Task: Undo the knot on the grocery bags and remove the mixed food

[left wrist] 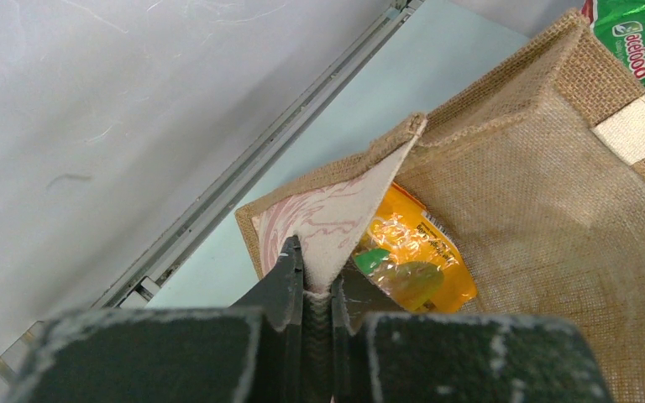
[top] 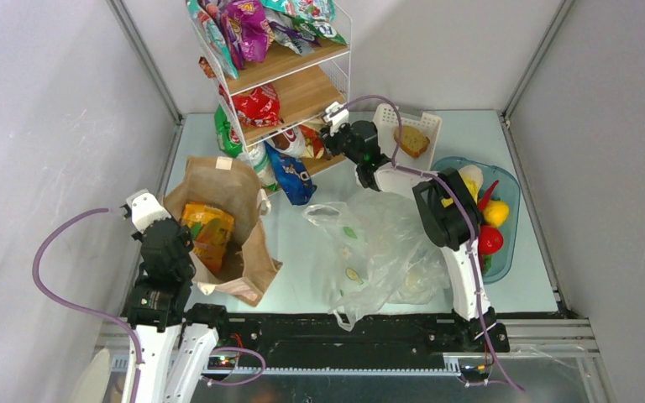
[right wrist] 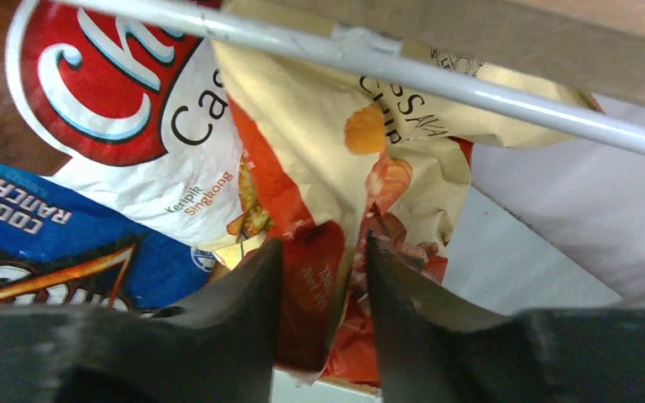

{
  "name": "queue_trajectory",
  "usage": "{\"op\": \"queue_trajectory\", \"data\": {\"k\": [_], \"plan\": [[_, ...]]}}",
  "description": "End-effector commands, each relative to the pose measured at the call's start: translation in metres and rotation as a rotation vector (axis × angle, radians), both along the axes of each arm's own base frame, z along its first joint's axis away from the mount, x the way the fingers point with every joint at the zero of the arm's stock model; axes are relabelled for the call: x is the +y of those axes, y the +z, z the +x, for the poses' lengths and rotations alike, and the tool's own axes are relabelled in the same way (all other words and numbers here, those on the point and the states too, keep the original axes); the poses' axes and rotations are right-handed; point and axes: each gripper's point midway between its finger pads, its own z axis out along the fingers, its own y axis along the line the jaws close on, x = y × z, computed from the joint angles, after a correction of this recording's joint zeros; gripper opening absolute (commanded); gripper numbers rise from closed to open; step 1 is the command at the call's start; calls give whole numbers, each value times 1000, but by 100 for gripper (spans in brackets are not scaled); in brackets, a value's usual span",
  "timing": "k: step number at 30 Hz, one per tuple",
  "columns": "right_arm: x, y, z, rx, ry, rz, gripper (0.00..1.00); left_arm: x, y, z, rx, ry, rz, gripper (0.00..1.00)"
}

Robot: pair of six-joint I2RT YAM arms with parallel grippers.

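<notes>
left gripper [left wrist: 319, 269] at 8 o'clock pinches the brown bag [left wrist: 537, 193] by its rim, right gripper [right wrist: 321, 252] reaches 12 (jaws apart around an orange packet [right wrist: 336, 168]), pale table [top: 302, 269], grey walls [top: 50, 101].

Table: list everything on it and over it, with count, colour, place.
brown bag: one, brown, left side, mouth open
snack packet: one, yellow-orange, inside brown bag
plastic bag: one, clear, centre
shelf rack: one, white wire, back, holding many-coloured packets
basket: one, white, back right, holding bread slice
tub: one, blue-tinted, right, holding tomato, chili, yellow fruit
left gripper: one, black, shut on brown bag rim
right gripper: one, black, open around orange-and-cream packet, lowest shelf
</notes>
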Motion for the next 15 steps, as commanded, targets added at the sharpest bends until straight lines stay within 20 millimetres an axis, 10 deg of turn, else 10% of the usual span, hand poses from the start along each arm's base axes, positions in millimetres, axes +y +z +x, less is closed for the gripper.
{"op": "queue_trajectory", "data": {"k": [1,15], "plan": [[-3,62,-16,-86,17,65,50,-3,24,8,-128,-11,-27,0],[-11,104,-69,-82,83,177,86,-3,24,8,-127,-14,-27,0]]}}
